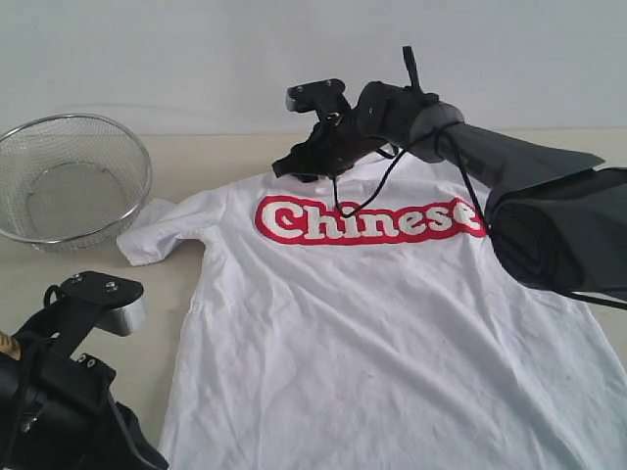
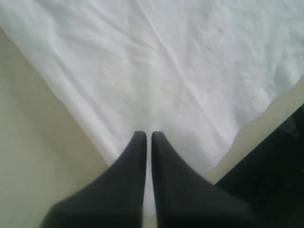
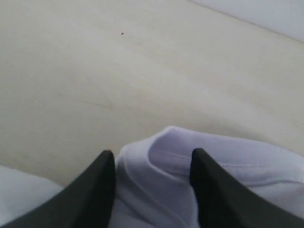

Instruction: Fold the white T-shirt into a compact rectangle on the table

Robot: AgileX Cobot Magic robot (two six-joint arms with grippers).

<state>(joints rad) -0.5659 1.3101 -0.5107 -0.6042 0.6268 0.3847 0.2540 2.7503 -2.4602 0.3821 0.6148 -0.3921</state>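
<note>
T-shirt [image 1: 372,333] lies spread print-up on the table [image 3: 95,71]; no fold made yet.

Nearest: left gripper [image 2: 147,137], jaws pressed together and empty, shirt fabric directly ahead of their tips.

Farthest: right gripper [image 3: 152,153], jaws standing apart, raised collar fold [image 3: 171,137] bunched between them. Cannot tell whether they pinch it.

Risk: closing on the top layer only would lift the front alone. With nothing pinning the near edge, a pull could drag the whole shirt and wrinkle it.
</note>
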